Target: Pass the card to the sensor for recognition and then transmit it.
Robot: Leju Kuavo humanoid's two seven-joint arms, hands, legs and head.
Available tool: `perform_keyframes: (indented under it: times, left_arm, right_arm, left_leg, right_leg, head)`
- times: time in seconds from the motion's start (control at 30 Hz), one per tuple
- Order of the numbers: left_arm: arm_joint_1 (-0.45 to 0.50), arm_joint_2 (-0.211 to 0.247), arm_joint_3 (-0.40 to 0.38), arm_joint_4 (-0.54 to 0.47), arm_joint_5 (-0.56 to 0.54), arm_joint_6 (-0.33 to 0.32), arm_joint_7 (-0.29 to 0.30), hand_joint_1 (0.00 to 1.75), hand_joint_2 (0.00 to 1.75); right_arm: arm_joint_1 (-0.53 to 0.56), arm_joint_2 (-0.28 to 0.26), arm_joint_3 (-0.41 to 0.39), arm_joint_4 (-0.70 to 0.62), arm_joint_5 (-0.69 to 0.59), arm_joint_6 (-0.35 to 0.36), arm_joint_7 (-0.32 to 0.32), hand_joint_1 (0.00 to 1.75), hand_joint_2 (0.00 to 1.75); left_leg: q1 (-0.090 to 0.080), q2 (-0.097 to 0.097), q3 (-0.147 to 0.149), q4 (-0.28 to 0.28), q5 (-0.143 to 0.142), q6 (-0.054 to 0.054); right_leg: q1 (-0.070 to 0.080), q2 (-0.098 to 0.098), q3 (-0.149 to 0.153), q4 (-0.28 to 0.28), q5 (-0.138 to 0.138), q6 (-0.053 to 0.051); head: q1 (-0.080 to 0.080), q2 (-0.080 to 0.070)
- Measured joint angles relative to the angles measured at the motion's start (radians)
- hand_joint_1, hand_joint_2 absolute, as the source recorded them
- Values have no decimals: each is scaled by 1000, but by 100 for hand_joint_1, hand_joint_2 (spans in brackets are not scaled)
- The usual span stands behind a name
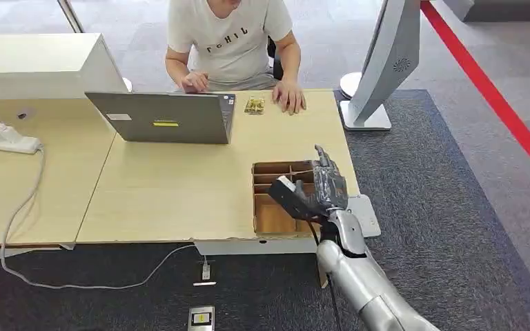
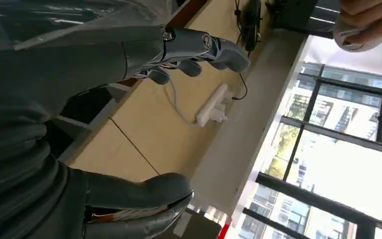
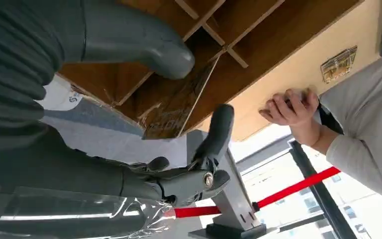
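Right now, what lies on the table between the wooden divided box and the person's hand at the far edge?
Bare tabletop in the head view. The wooden box and the person's hand have nothing between them; the small packet sits off beside that hand.

Bare counter (image 1: 172, 193) open between laptop (image 1: 162, 117) and divided wooden box (image 1: 276, 200). Farther on, right of laptop, a person's hand (image 1: 290, 96) and a small packet (image 1: 254, 105); sensor stand (image 1: 379, 69) past the right edge.
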Motion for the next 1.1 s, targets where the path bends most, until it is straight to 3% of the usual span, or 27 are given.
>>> perform_keyframes:
  times: [0.23, 0.27, 0.33, 0.37, 0.43, 0.47, 1.1]
  left_arm:
    - [0, 0, 0, 0, 0, 3, 0, 0, 175]
    - [0, 0, 0, 0, -2, 4, 0, 0, 175]
    - [0, 0, 0, 0, -4, 6, 0, 0, 175]
    - [0, 0, 0, 0, -5, 6, 0, 0, 175]
    - [0, 0, 0, 0, -5, 7, 0, 0, 175]
    - [0, 0, 0, 0, -5, 7, 0, 0, 175]
    - [0, 0, 1, 0, 19, -42, 0, 0, 175]
  right_arm:
    - [-12, 8, 1, 36, 5, -16, 3, 171, 175]
    - [-15, 8, 1, 41, 5, -20, 5, 134, 175]
    - [-20, 8, 1, 50, 4, -29, 9, 126, 175]
    - [-24, 7, 1, 54, 3, -34, 10, 79, 175]
    - [-30, 6, 1, 62, 3, -40, 10, 49, 175]
    - [-33, 6, 1, 66, 1, -42, 10, 0, 175]
    - [-24, -24, -1, 55, -56, -18, 26, 0, 175]
  left_leg:
    - [0, 0, 0, 0, 0, 0]
    - [0, 0, 0, 0, 0, 0]
    - [0, 0, 0, 0, 0, 0]
    - [0, 0, 0, 0, 0, 0]
    - [0, 0, 0, 0, 0, 0]
    - [0, 0, 0, 0, 0, 0]
    - [0, 0, 0, 0, 0, 0]
  right_leg:
    - [0, 0, 0, 0, 0, 0]
    - [0, 0, 0, 0, 0, 0]
    - [0, 0, 0, 0, 0, 0]
    - [0, 0, 0, 0, 0, 0]
    - [0, 0, 0, 0, 0, 0]
    - [0, 0, 0, 0, 0, 0]
    - [0, 0, 0, 0, 0, 0]
  head:
    - [0, 0]
    - [0, 0]
    - [0, 0]
    - [0, 0]
    - [0, 0]
    - [0, 0]
    - [0, 0]
